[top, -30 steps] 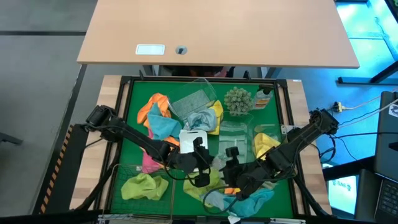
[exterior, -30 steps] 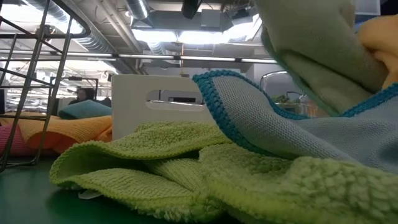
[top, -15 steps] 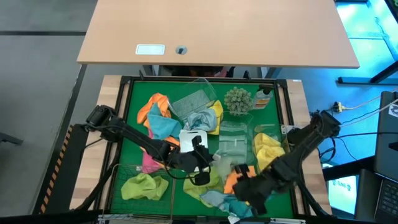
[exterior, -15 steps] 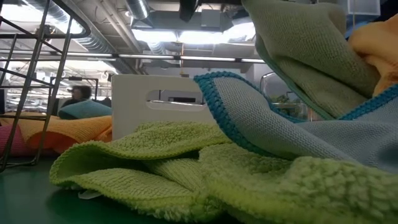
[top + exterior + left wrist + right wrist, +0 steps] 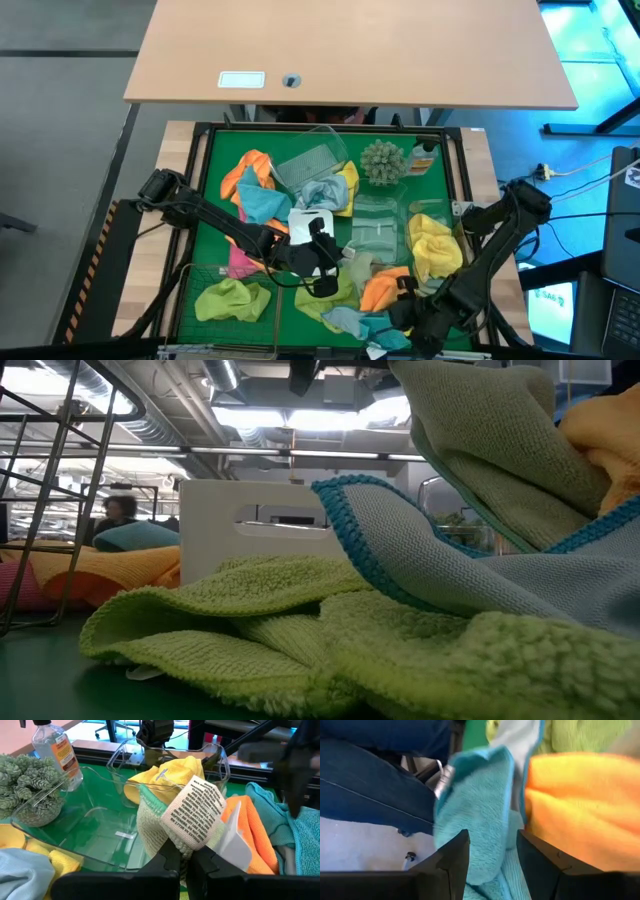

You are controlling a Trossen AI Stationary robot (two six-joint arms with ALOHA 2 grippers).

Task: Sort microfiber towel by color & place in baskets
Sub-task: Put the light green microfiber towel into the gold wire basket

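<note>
Sorting is under way, with one pale green towel (image 5: pixel 172 827) pinched between the closed fingers of the left gripper (image 5: pixel 182 857) and held up above the middle of the desk (image 5: pixel 215 175), its printed label facing the wrist camera. The right gripper (image 5: pixel 492 852) is seen at the near edge of the desk with its fingers parted and nothing between them, poised over a teal towel (image 5: pixel 475 815) that lies just beside an orange towel (image 5: pixel 585 805). Other towels are scattered over the green surface, and a yellow towel (image 5: pixel 170 775) already lies in a clear tub (image 5: pixel 212 760) beyond the held cloth. The next move is judged to call for carrying the held towel to a matching basket and releasing it there, while the teal towel could be closed upon by the right gripper.
</note>
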